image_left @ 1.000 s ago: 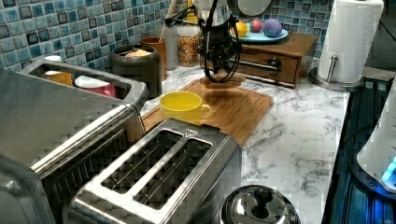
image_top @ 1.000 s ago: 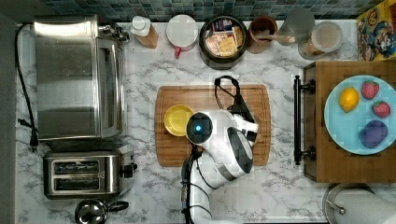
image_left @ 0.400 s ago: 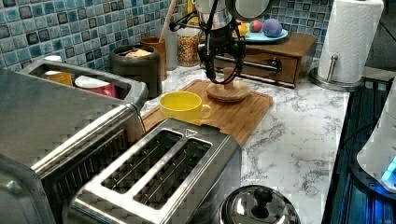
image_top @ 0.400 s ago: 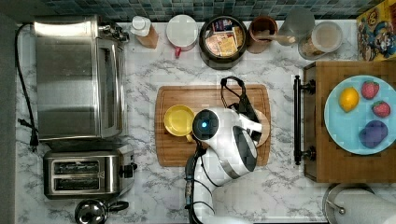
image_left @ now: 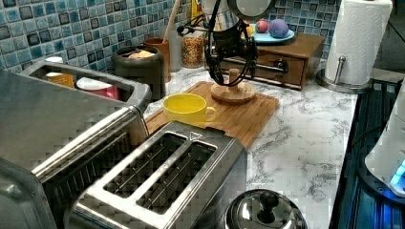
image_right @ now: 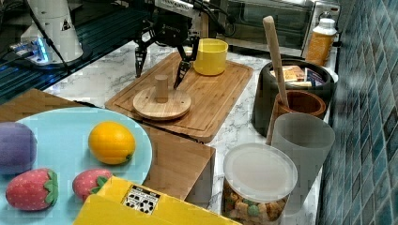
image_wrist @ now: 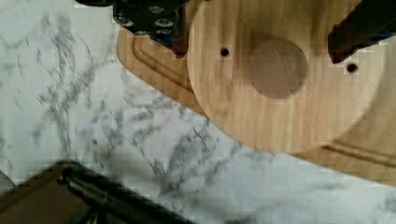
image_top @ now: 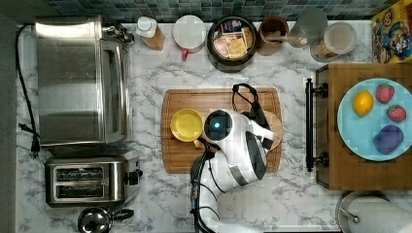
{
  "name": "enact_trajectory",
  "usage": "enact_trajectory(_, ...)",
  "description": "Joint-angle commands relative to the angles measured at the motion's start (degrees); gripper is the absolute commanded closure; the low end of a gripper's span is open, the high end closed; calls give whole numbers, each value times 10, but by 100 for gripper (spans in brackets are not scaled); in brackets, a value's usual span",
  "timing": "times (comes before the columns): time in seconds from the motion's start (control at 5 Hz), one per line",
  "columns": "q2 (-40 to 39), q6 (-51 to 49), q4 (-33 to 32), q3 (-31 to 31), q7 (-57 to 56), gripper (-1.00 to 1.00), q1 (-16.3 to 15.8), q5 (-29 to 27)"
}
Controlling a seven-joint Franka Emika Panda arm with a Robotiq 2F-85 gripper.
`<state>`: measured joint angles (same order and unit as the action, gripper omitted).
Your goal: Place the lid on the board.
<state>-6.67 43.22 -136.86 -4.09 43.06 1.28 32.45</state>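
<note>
Round light-brown wooden lid (image_right: 162, 103) lies flat on the rectangular bamboo board (image_right: 216, 101), near its edge.
The hand (image_right: 159, 70) hangs spread wide, straddling the lid's knob; a sideways retreat could shove it off.

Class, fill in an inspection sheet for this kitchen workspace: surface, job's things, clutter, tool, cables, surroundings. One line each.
Surface: marble counter.
Job's things: lid lies flat on the board, knob up, near the board's edge by the tray.
Clutter: yellow cup on the board; toaster, oven, jars, plate of fruit, paper towels.
Tool: tool open, fingers astride the knob, not touching.
Cables: black cable looped at the arm; oven cord.
Surroundings: blue tiled wall.
</note>
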Motion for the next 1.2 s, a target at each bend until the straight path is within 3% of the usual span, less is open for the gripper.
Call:
enact_trajectory(0.2,38,19,47,7,-35,-100,3,-30)
enact_trajectory(1.2,38,19,47,-1,-36,-100,-5,-31)
